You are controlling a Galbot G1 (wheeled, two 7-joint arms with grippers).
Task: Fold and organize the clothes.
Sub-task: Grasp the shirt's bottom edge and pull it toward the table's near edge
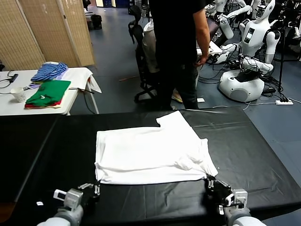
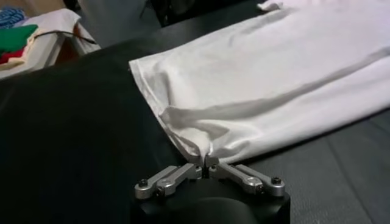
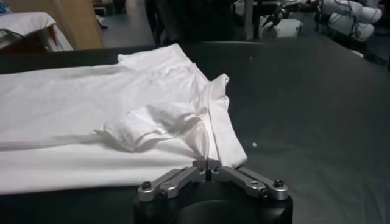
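The clothes, a plain white T-shirt (image 1: 150,153), lie folded over on the black table (image 1: 42,155), one sleeve pointing to the far side. My left gripper (image 1: 96,188) is at the shirt's near left corner, shut on the cloth (image 2: 203,149). At the near right corner my right gripper (image 1: 210,182) is likewise shut, pinching the shirt's edge (image 3: 207,155). Both corners look slightly gathered where the fingertips meet. No print shows on the shirt's upper face.
A person in black (image 1: 181,52) stands just beyond the table's far edge. A white side table (image 1: 11,106) at the left holds green and red folded garments (image 1: 48,92), a blue striped garment (image 1: 48,71) and a cup (image 1: 18,94). White robots (image 1: 249,70) stand at the back right.
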